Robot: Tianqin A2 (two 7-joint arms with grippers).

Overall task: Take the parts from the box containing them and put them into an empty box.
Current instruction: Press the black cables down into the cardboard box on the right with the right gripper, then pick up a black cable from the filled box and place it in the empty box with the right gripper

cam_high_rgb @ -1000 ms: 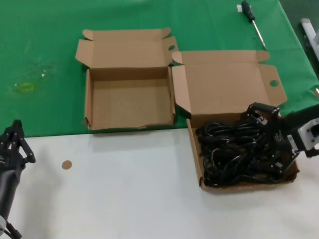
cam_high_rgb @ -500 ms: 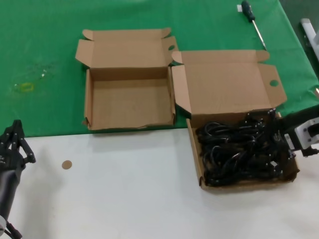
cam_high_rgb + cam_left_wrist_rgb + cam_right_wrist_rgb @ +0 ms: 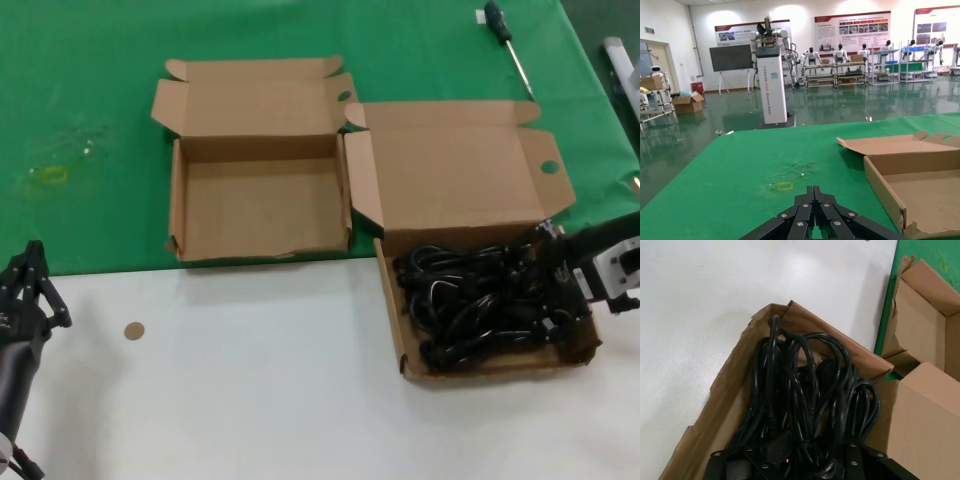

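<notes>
The parts, a tangle of black power cords (image 3: 470, 305) (image 3: 805, 385), fill the box containing them (image 3: 402, 330) (image 3: 735, 375), the wider cardboard box on the right. My right gripper (image 3: 542, 278) (image 3: 800, 462) is sunk into the pile's right side. Its fingers (image 3: 752, 460) are closing, with cords and a plug between them. The empty box (image 3: 260, 205) (image 3: 912, 182) sits to the left on the green cloth, its lid folded back. My left gripper (image 3: 35, 262) (image 3: 813, 192) is parked shut at the near left, holding nothing.
A black-handled screwdriver (image 3: 505, 38) lies on the green cloth (image 3: 90, 90) at the far right. A white object (image 3: 620, 60) sits at the right edge. A small brown disc (image 3: 133, 330) lies on the white tabletop (image 3: 250, 400).
My right gripper has dropped from above the cords down into the pile, and the cords shifted slightly. The left arm has not moved.
</notes>
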